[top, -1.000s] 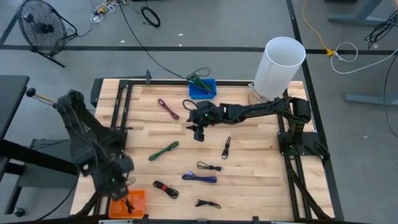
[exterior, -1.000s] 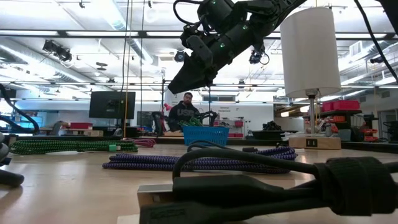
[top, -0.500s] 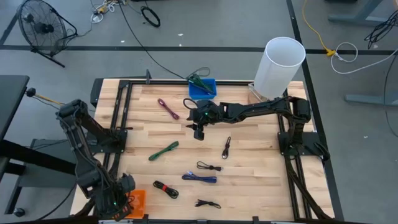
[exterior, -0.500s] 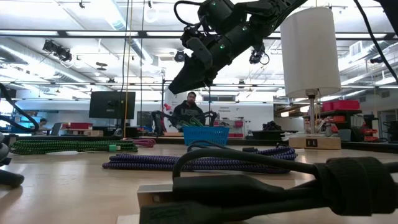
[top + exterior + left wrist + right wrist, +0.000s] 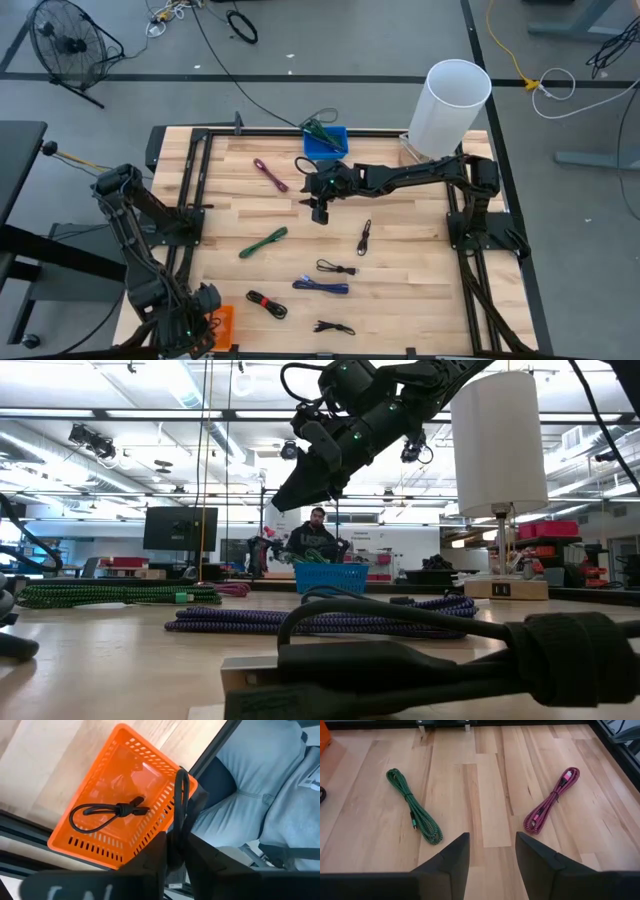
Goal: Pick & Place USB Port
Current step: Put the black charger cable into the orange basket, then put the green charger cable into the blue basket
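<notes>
My left gripper (image 5: 205,318) hangs over the orange basket (image 5: 222,322) at the table's near left corner, shut on a black cable (image 5: 181,795). Another coiled black cable (image 5: 107,812) lies on the basket's floor (image 5: 125,775). My right gripper (image 5: 320,210) hovers open above the table's middle, well clear of the wood in the low view (image 5: 300,485). Under it, its wrist view shows a green cable (image 5: 415,812) and a pink cable (image 5: 551,800) lying flat on the table. My left gripper pinches the black cable between its two fingers (image 5: 157,852), coming from above and pointing down. A doubled length of the cable (image 5: 182,780) reaches beyond the fingertips over the basket's rim at the table edge. Whether it touches the rim, I cannot tell.
Several more cables lie on the wood: black (image 5: 365,237), black (image 5: 337,268), purple (image 5: 320,287), black and red (image 5: 266,304), black (image 5: 333,327). A blue basket (image 5: 326,140) with green cables stands at the far edge, with a tall white cylinder (image 5: 450,95) at the far right. A person (image 5: 315,535) is beyond the table.
My left arm has swung toward the table's near edge and lowered, bringing its gripper over the orange basket, and has since held almost still. The right arm has stayed put. The person behind the table has shifted.
</notes>
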`<state>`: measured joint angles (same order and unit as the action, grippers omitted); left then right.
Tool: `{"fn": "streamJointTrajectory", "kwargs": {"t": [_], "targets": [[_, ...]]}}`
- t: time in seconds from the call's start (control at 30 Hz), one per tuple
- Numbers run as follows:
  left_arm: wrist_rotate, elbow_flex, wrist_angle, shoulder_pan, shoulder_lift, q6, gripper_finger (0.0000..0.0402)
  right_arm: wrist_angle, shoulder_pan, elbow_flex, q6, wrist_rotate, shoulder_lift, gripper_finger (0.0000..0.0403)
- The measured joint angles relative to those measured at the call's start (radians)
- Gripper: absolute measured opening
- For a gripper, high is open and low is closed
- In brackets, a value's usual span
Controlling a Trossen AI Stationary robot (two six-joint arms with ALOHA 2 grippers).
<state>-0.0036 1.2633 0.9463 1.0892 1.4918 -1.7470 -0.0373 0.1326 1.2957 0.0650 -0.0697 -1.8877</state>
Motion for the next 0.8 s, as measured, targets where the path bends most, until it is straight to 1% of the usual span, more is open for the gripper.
{"fn": "streamJointTrajectory", "kwargs": {"t": [0.3,0.57,0.7,0.8], "targets": [[0.001,0.000,0.010,0.009,0.000,-0.029,0.0093,0.000,0.000,0.000,0.000,0.000,0.000,0.0160],[-0.017,0.000,0.039,0.008,0.000,0.003,0.0096,0.000,0.000,0.000,0.000,0.001,0.000,0.0160],[-0.071,0.000,0.039,0.001,0.000,0.110,0.0096,0.000,0.000,0.000,0.000,0.001,0.000,0.0160],[-0.158,0.000,0.066,-0.024,0.000,0.164,0.0096,0.000,0.000,0.000,0.000,0.001,0.000,0.0160]]}}
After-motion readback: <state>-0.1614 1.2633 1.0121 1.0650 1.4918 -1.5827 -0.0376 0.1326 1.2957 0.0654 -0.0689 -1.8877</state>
